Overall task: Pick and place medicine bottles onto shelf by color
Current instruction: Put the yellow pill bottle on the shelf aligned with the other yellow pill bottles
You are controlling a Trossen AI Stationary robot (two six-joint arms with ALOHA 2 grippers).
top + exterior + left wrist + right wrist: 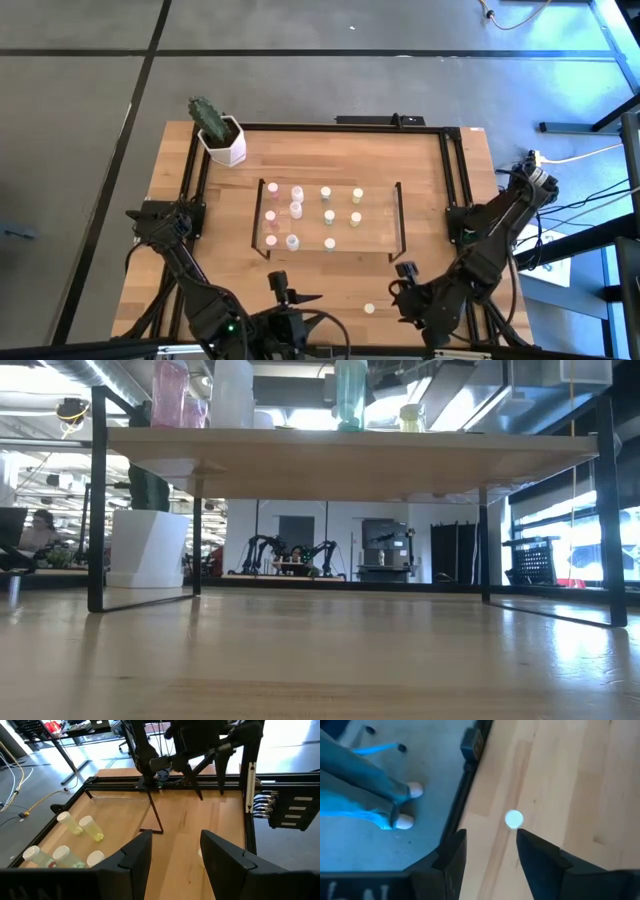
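The shelf (pixel 380 232), a light-wood board on black end frames, stands mid-table with several medicine bottles upright on it: pink ones (pixel 271 215) at its left, white (pixel 296 208), pale green (pixel 327 216), and yellow (pixel 357 218) at its right. One more pale-capped bottle (pixel 369 309) stands on the table near the front edge. My right gripper (pixel 398 293) hovers open just to its right; in the right wrist view its cap (pixel 514 818) shows ahead of the open fingers (pixel 487 852). My left gripper (pixel 303 297) is open over the near edge and holds nothing (pixel 176 855).
A white hexagonal pot with a cactus (pixel 222 138) stands at the far left corner. A black frame (pixel 445 170) runs along the table's edges. A person's feet (pixel 405 805) show on the floor just past the table's near edge. Bare wood lies between the shelf and the front edge.
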